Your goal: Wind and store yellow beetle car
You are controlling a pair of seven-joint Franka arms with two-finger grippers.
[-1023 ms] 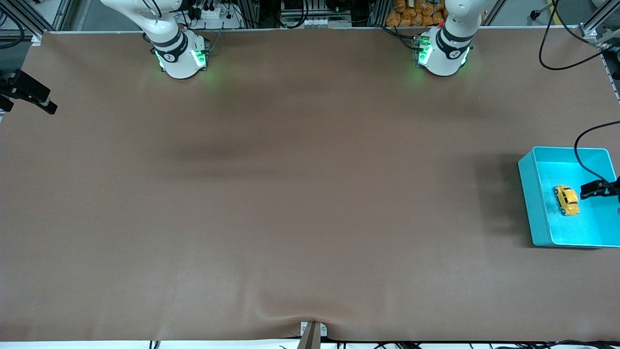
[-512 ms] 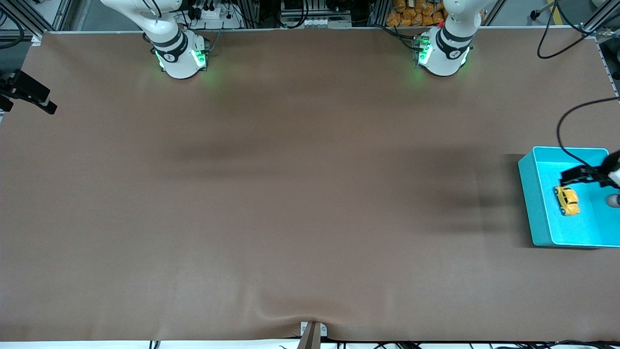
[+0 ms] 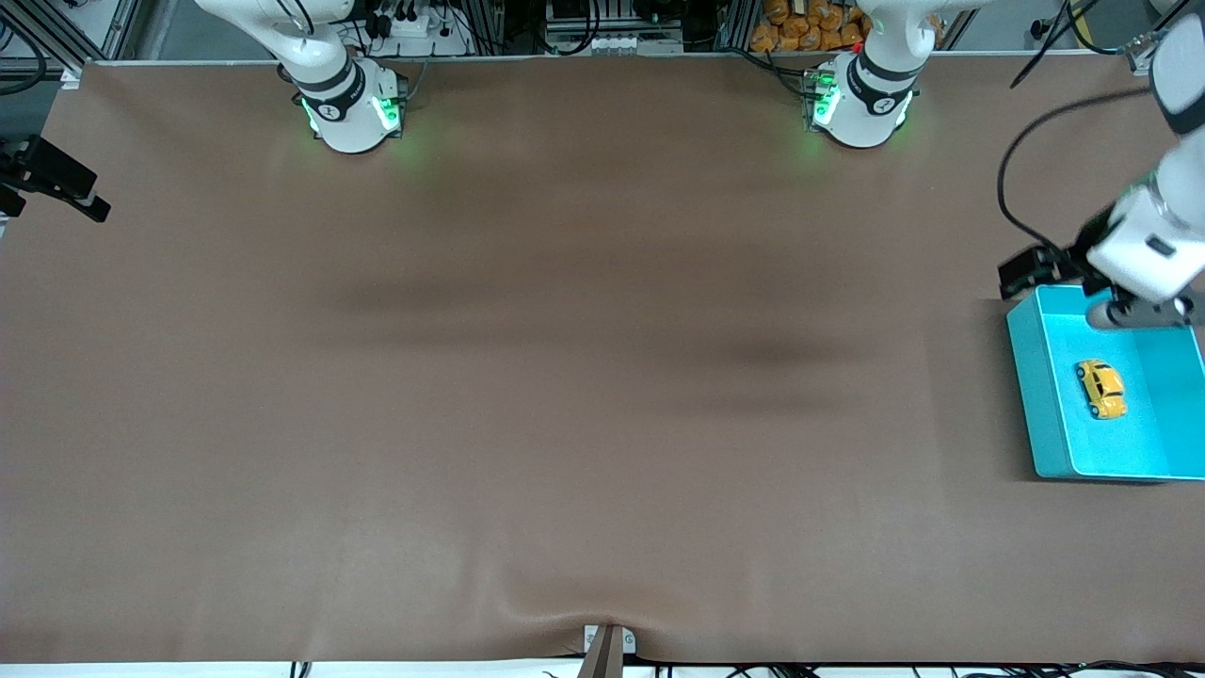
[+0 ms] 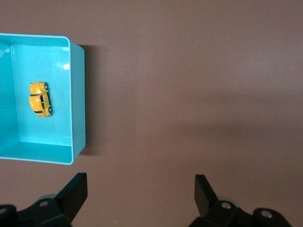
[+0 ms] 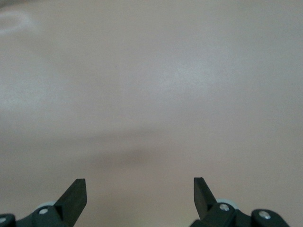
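The yellow beetle car (image 3: 1100, 388) lies on its wheels inside the teal bin (image 3: 1028, 377) at the left arm's end of the table. It also shows in the left wrist view (image 4: 40, 99), alone in the bin (image 4: 78, 94). My left gripper (image 3: 1141, 313) is raised over the bin's edge nearest the robots' bases, open and empty (image 4: 139, 182), apart from the car. My right gripper (image 5: 139, 184) is open and empty over bare brown table. It shows at the left edge of the front view.
The brown table cover (image 3: 565, 377) spreads across the whole view. My black right gripper hangs above the right arm's end of the table. A small bracket (image 3: 607, 645) stands at the table's near edge. A black cable (image 3: 1021, 141) hangs by the left arm.
My left gripper has risen out of the bin and moved toward the robots' bases. The car has stayed where it was in the bin. The right arm has not visibly moved.
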